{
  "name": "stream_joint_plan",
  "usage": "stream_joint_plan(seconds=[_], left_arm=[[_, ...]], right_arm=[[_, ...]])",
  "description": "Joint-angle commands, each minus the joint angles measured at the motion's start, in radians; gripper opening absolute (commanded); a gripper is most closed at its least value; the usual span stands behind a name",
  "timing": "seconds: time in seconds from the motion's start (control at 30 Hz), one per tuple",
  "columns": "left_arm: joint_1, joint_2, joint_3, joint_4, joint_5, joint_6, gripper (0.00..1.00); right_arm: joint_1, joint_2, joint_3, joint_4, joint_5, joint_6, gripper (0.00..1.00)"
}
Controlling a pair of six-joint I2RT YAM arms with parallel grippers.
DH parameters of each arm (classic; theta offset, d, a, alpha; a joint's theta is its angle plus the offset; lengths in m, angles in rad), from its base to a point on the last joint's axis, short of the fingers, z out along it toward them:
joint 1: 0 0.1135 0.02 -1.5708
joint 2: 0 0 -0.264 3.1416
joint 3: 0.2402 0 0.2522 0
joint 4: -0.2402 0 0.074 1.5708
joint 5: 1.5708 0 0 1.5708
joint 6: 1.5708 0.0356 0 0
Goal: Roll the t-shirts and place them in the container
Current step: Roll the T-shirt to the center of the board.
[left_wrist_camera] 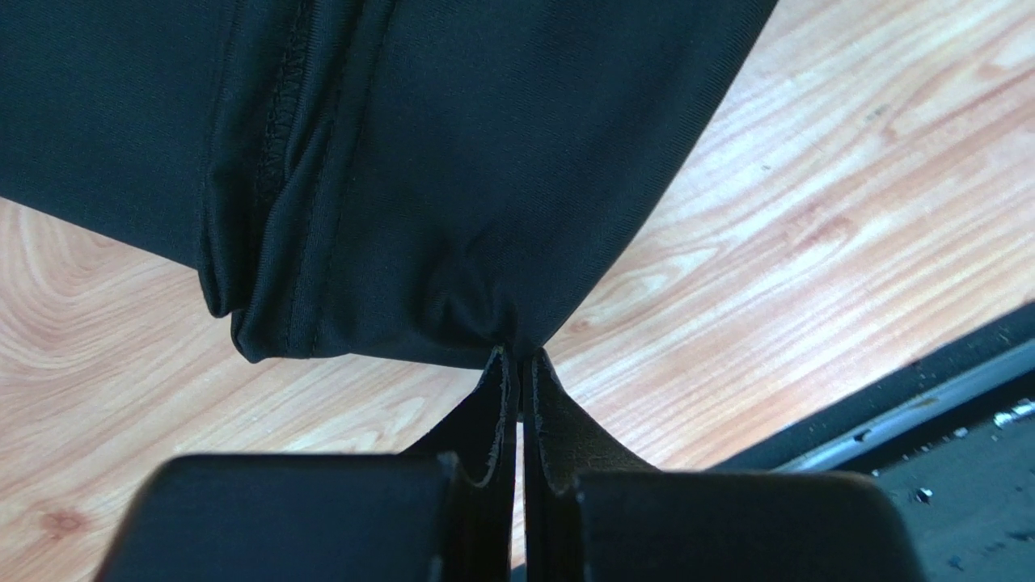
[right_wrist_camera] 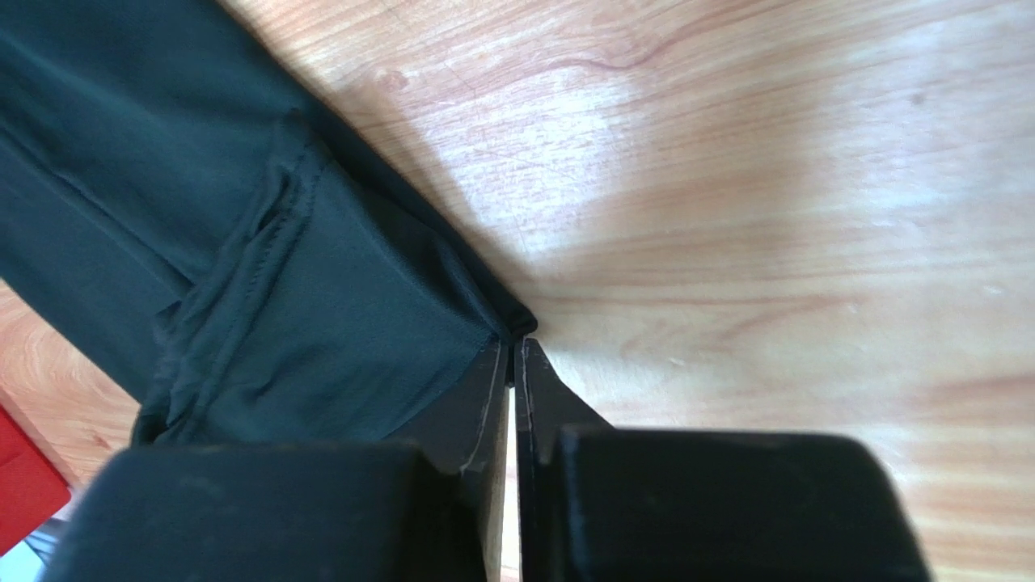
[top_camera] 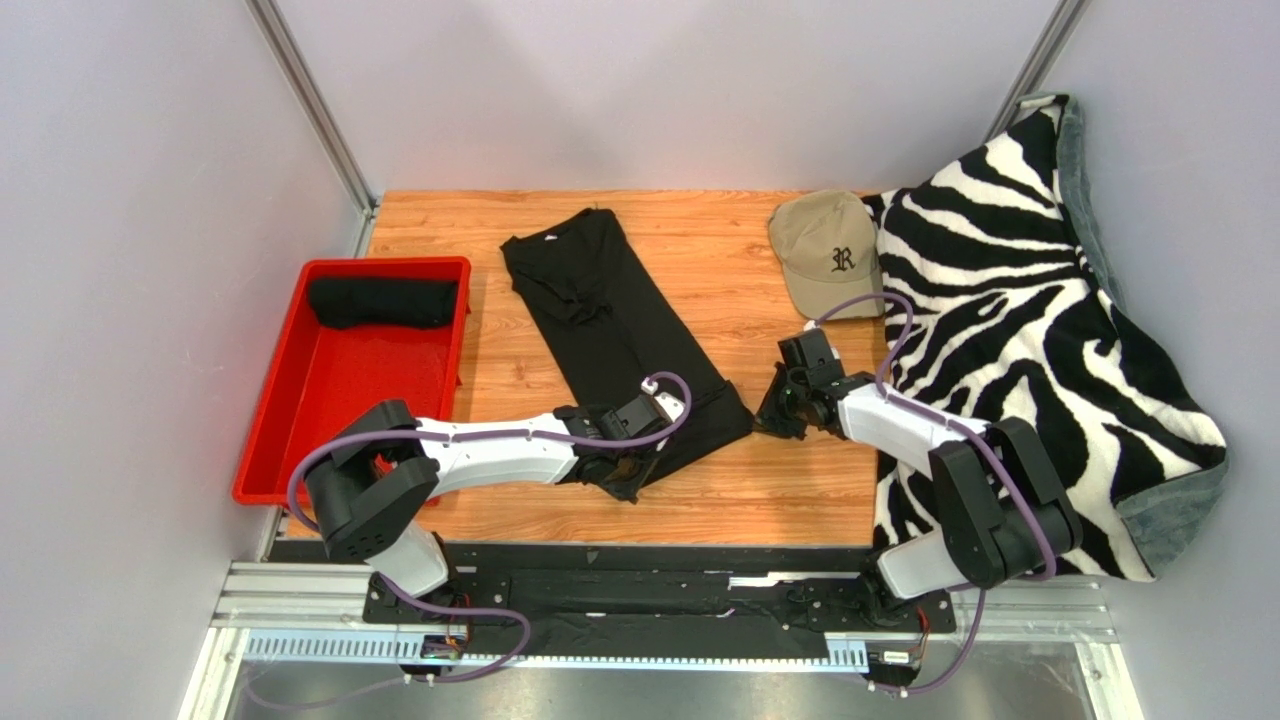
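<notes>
In the top view we see the black t-shirt (top_camera: pixel 616 338) lying lengthwise in the middle of the wooden desk (top_camera: pixel 721 240), its neck toward the upper part of the frame and its hem toward the lower part. The left arm (top_camera: pixel 496 446) reaches in from the lower left to the hem's left corner. The right arm (top_camera: pixel 902 428) comes from the lower right to the hem's right corner, so the shirt lies between the two sets of jaws. In the left wrist view the jaws of the left arm are pressed together at the bottom centre of the frame. A small pucker of the t-shirt (left_wrist_camera: pixel 425 146) is pinched at their tips, and the cloth spreads over the upper part of the picture, with a stitched fold to the left and bare desk (left_wrist_camera: pixel 790 243) to the right. In the right wrist view the jaws of the right arm are likewise closed at the bottom centre. They nip the very corner of the t-shirt (right_wrist_camera: pixel 243 267), and the rest of the garment runs off to the upper left with wood (right_wrist_camera: pixel 790 182) to the right. At the left of the top view a red tray (top_camera: pixel 353 405) holds a rolled black t-shirt (top_camera: pixel 383 303) at its upper end. A tan cap (top_camera: pixel 827 248) sits at the upper right, touching a zebra-striped blanket (top_camera: pixel 1022 300) that fills the right side.
</notes>
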Motion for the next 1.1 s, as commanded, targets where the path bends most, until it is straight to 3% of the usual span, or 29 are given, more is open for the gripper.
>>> stream_joint_plan(seconds=[0.0, 0.47, 1.07], left_arm=[[-0.021, -0.044, 0.010, -0.002, 0.074, 0.009, 0.00], [-0.066, -0.130, 0.005, -0.010, 0.244, -0.100, 0.00], [0.098, -0.119, -0.001, 0.004, 0.401, -0.126, 0.00]], right_arm=[[-0.007, -0.098, 0.003, -0.050, 0.062, -0.022, 0.05], [-0.009, -0.183, 0.009, -0.220, 0.097, -0.051, 0.05], [-0.006, -0.057, 0.207, -0.274, 0.102, -0.045, 0.09]])
